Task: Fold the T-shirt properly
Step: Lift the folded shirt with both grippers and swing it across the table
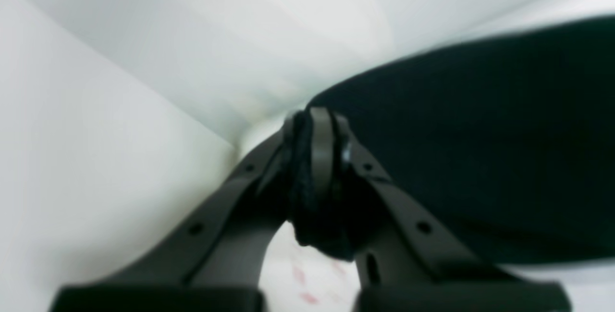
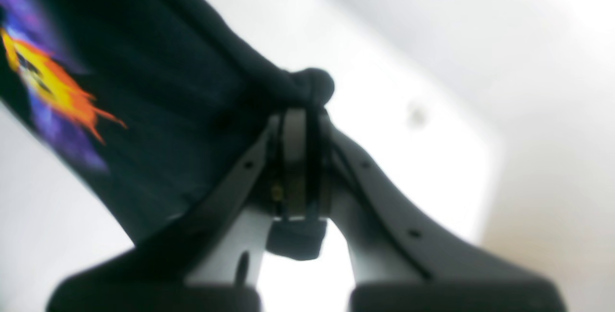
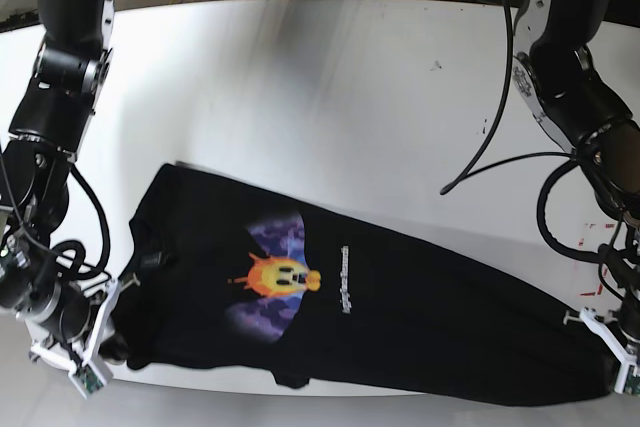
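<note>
A: My left gripper (image 1: pixel 319 129), state?

B: Pressed together, pinching a bunched edge of the T-shirt (image 1: pixel 480 148). Black cloth is wadded between my fingers (image 1: pixel 322 143) and hangs out below them. The rest of the shirt spreads off to that gripper's right in the wrist view, and the white table (image 1: pixel 96 158) lies to its left.

A: My right gripper (image 2: pixel 300 124)?

B: Also clamped tight on the shirt. A rolled lump of black fabric sits just past the fingertips, and the cloth runs away to its left, where the orange, yellow and purple graphic (image 2: pixel 53 86) shows, blurred.

A: Where's the shirt overall?

B: In the base view it is held stretched in the air between my two grippers, graphic side up, the graphic (image 3: pixel 280 275) nearer my right gripper (image 3: pixel 105 332). White lettering (image 3: pixel 347 282) sits just beside the graphic, towards my left gripper (image 3: pixel 605 347). Shirt looks mostly flat, with bunching at both pinched ends.

A: Lifted or on the table?

B: Lifted at the gripped ends.
</note>
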